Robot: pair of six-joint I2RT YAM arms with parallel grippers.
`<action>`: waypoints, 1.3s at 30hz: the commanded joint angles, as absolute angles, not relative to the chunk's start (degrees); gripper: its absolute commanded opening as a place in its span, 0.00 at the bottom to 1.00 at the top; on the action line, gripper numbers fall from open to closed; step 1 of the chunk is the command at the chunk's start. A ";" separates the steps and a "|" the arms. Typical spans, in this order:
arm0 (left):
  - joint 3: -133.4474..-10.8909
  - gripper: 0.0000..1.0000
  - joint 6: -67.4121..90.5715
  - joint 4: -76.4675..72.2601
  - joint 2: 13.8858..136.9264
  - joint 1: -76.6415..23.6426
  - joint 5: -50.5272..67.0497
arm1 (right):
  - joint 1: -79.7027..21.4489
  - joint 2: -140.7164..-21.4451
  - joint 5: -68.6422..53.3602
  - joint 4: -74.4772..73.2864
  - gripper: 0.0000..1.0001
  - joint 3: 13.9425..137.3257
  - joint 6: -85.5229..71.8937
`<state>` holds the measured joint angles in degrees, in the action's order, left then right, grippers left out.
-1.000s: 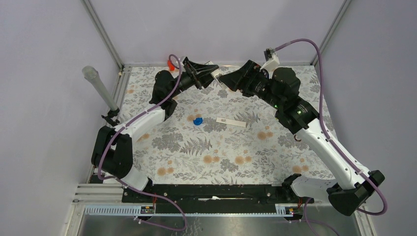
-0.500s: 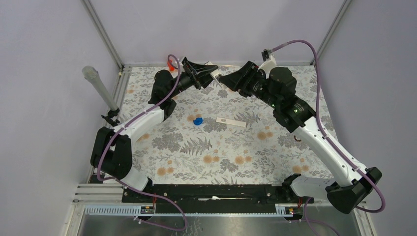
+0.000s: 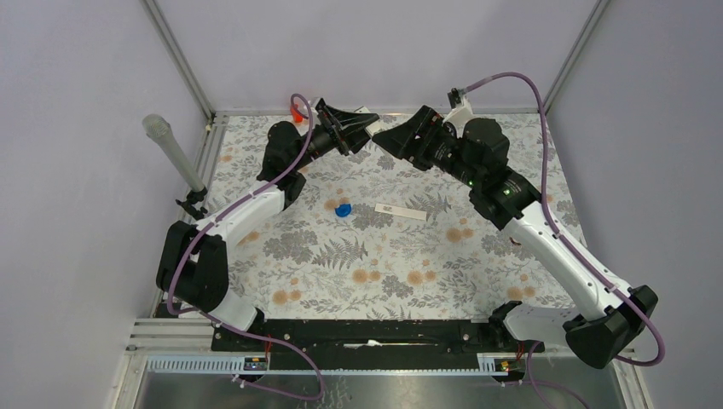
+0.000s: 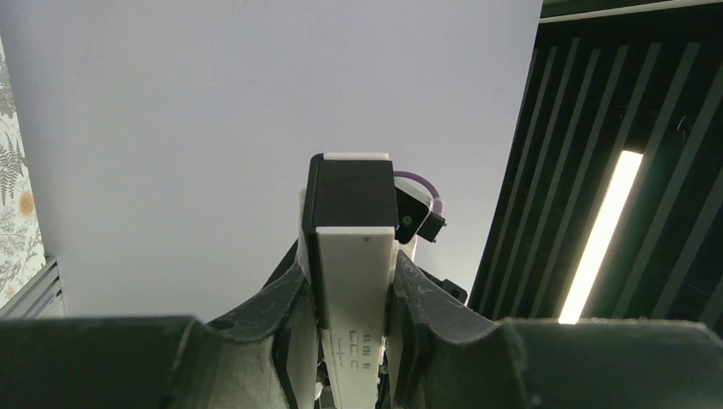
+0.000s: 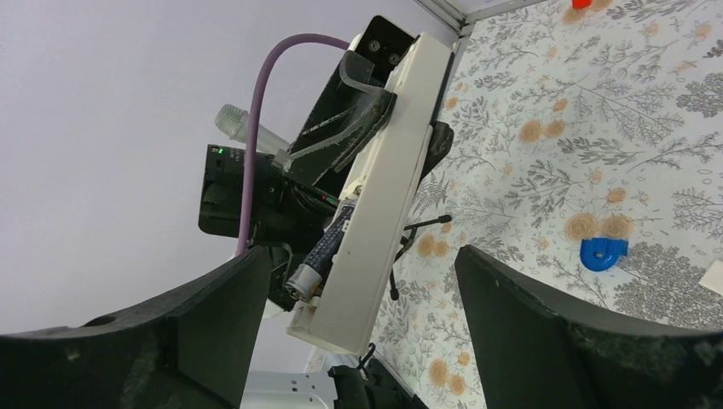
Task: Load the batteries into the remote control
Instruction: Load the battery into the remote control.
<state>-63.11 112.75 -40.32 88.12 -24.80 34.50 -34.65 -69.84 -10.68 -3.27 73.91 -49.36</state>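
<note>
White plastic of the remote control sat clamped between the fingers of the left gripper. It was held in the air over the far side of the desk, close to the back wall. Its recessed end pointed away from the left wrist and toward the right gripper, which was spread wide, carried nothing and hung just off that end.

From the right wrist, the remote's long axis ran slantwise from lower left to upper right. It lay between the two spread fingers but beyond them, touching neither. One battery, dark with a silvery cap, lay lengthwise in the open compartment near the lower end. Whether a second sat beside it could not be told.

The right arm was the free one and much the nearer, so any pressing or seating along that axis looked like its job. Room behind was tight because of the wall. Toward the near side the desk offered space, with the flat cover strip and a blue blob lying well apart from both grippers.
</note>
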 commanded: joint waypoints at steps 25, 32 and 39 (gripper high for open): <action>-62.68 0.00 112.74 -43.80 86.40 -24.35 33.56 | -30.31 -67.83 -18.31 6.69 0.61 70.22 -56.05; -62.64 0.00 113.19 -44.71 86.40 -24.35 33.41 | -30.15 -68.67 -19.03 6.68 0.50 70.05 -56.85; -62.67 0.00 113.29 -44.96 86.53 -24.34 33.65 | -29.98 -69.34 -19.68 6.70 0.49 69.92 -57.21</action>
<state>-62.17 112.57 -40.42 88.12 -24.38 34.48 -30.11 -68.97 -17.30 5.30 69.84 -56.64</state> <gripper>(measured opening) 0.287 0.494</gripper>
